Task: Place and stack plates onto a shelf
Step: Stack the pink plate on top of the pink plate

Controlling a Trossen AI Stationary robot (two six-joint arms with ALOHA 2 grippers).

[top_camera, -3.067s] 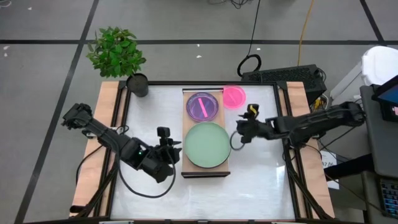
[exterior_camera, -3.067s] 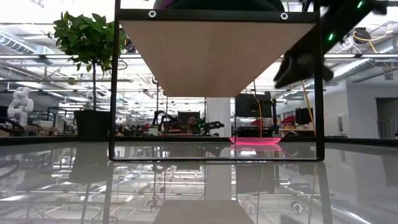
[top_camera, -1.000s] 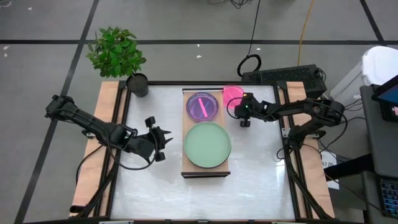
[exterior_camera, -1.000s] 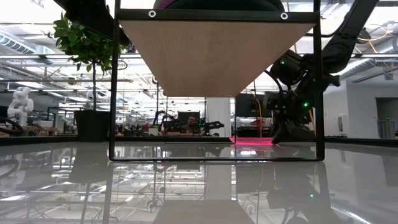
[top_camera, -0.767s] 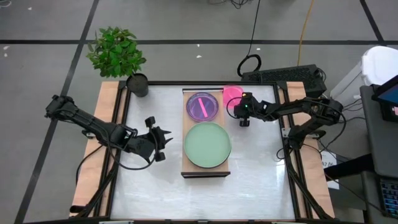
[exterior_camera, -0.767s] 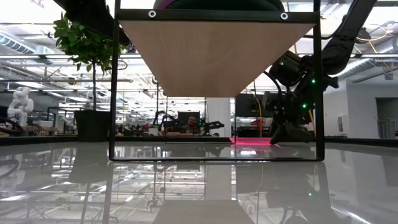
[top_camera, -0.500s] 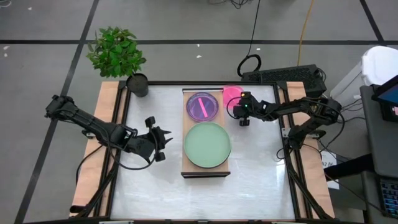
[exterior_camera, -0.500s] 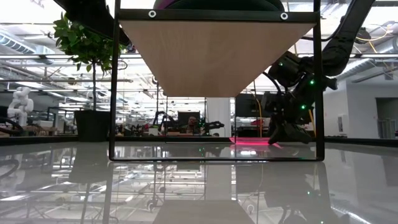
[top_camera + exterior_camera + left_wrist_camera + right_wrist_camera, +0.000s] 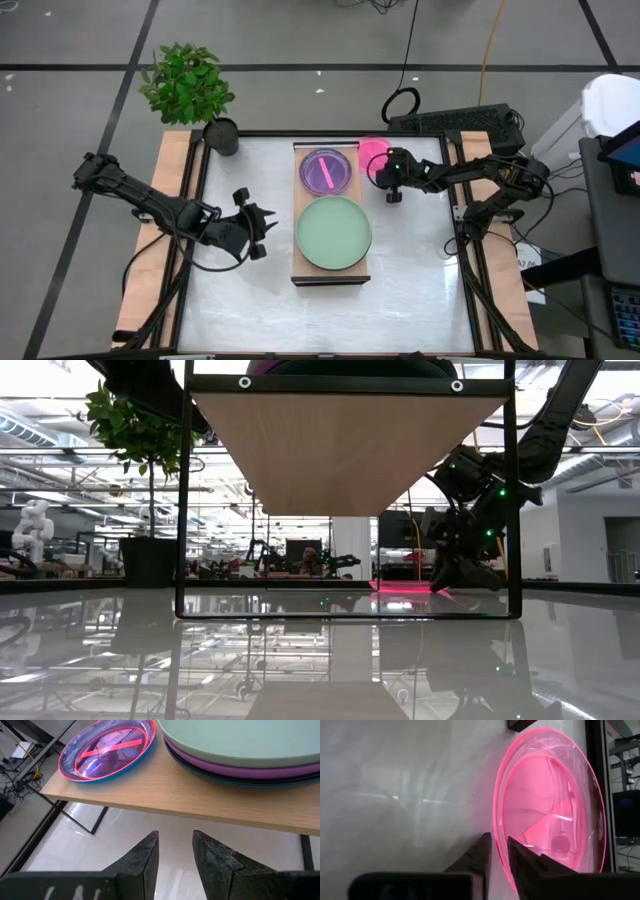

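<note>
On the glossy white table point(image 9: 420, 270), the pink plate point(image 9: 550, 805) lies just right of the shelf point(image 9: 303, 272). Our right gripper point(image 9: 499, 851) pinches its thin rim with narrow jaws. We judge it light, stiff and slippery. The left gripper point(image 9: 175, 852) waits, jaws parted.

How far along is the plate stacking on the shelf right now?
Done: the shelf carries a stack topped by the green plate, and a purple plate beside it. In hand: the right gripper has its fingers astride the rim of the pink plate, which lies on the table; no lift yet. Left: getting that plate onto the shelf. The left gripper waits open beside the shelf.
</note>
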